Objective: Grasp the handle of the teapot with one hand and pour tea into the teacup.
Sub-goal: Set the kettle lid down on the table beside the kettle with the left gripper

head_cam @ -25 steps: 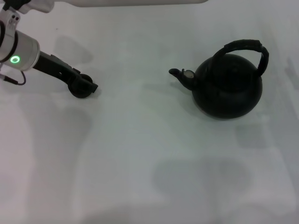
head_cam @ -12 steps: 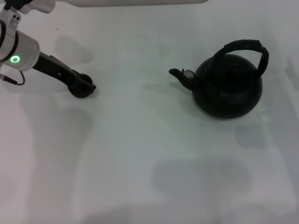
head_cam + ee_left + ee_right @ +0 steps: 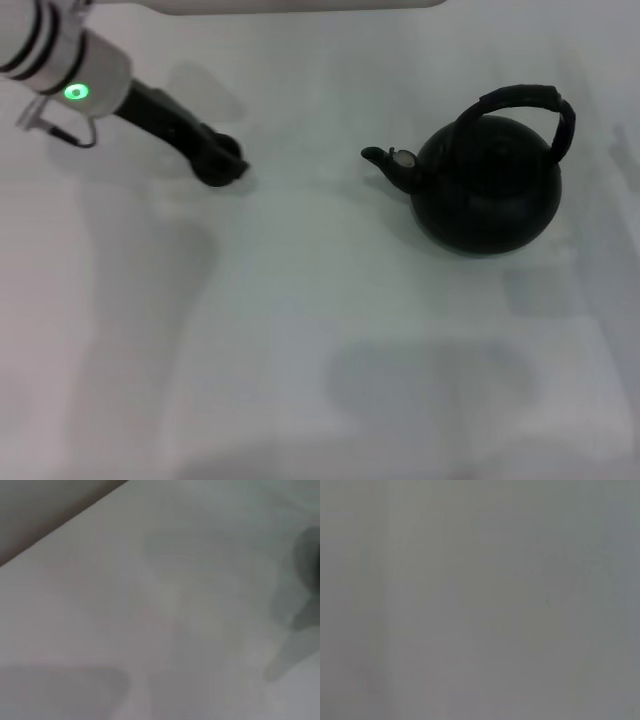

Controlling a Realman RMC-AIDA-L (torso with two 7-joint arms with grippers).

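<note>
L gripper (image 3: 218, 165) sat over the table, well left of teapot (image 3: 487, 186); jaws' state: can't tell. Handle (image 3: 522, 100) untouched; R gripper unseen.

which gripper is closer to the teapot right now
Left. The left gripper is over the table beyond the teapot's spout side, well apart from it. The right gripper is not in view.

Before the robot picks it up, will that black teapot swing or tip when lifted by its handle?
Probably it will swing a little: the handle arches high over the teapot, so the round body hangs below the grip. Its bulk suggests it may be heavy. On the table it looks stable, sitting upright on a broad base.
</note>
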